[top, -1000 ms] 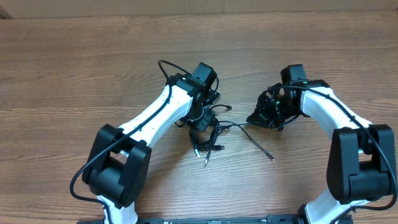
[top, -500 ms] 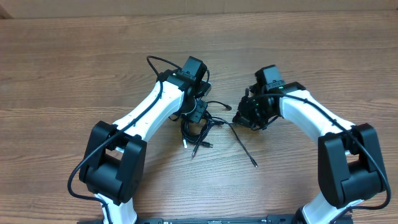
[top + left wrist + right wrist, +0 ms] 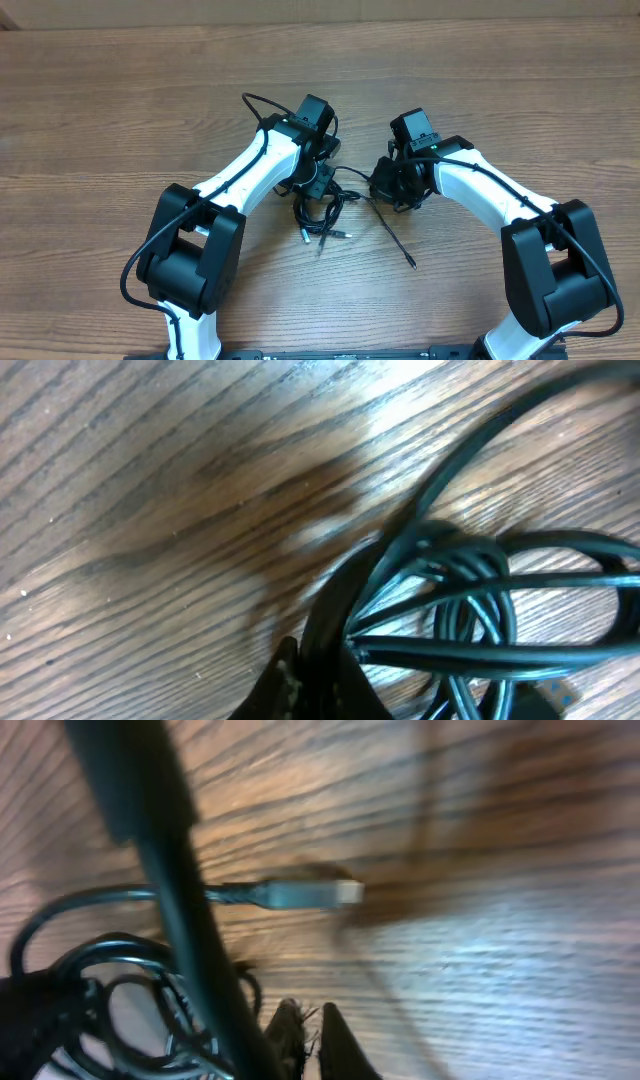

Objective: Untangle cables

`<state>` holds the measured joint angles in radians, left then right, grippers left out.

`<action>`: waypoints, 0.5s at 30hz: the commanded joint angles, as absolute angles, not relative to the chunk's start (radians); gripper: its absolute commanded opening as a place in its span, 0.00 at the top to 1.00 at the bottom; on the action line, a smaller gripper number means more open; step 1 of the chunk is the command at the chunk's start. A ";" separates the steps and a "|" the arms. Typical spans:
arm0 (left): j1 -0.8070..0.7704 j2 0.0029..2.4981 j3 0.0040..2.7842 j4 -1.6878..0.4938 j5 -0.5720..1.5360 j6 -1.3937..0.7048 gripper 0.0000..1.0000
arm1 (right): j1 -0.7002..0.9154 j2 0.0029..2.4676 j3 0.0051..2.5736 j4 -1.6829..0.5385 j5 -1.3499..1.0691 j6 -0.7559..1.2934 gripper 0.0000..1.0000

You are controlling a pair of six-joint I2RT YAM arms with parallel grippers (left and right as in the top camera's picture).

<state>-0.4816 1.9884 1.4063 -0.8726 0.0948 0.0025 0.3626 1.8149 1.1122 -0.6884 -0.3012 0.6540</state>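
**Anchor the coil, draw out 1 strand at a time**

The thin black cables (image 3: 322,208), bunched in a loose coil with silver-tipped plug ends, lie on the brown wood-grain table (image 3: 120,120) between the 2 arms. In my judgement, the left gripper (image 3: 318,186) should anchor the coil while the right gripper (image 3: 384,186) draws 1 strand sideways, low and slow, so loops loosen rather than cinch.

The left gripper's jaws are together, clamped on strands at the coil's upper edge. The right gripper's jaws are also closed, just beside the coil. A strand passes its fingertips, near a flat silver plug (image 3: 318,893), but I cannot tell whether it is pinched.
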 commanded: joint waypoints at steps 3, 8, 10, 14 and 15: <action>-0.448 2.008 1.407 -0.854 0.155 -0.004 0.96 | 0.361 1.795 1.113 -0.685 -0.249 0.604 0.83; -0.420 2.008 1.407 -0.856 0.218 0.044 0.96 | 0.336 1.795 1.114 -0.685 -0.297 0.519 0.87; -0.410 2.008 1.407 -0.857 0.264 0.072 0.94 | 0.323 1.795 1.114 -0.685 -0.305 0.519 0.69; -0.383 2.006 1.407 -0.868 0.382 0.128 0.90 | 0.284 1.795 1.119 -0.683 -0.356 0.517 0.61; -0.373 2.004 1.409 -0.875 0.401 0.128 0.89 | 0.274 1.795 1.126 -0.686 -0.385 0.499 0.62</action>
<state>-0.3958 1.9884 1.4063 -0.8684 0.2790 0.0799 0.3035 1.8149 1.1122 -0.6857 -0.3161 0.5365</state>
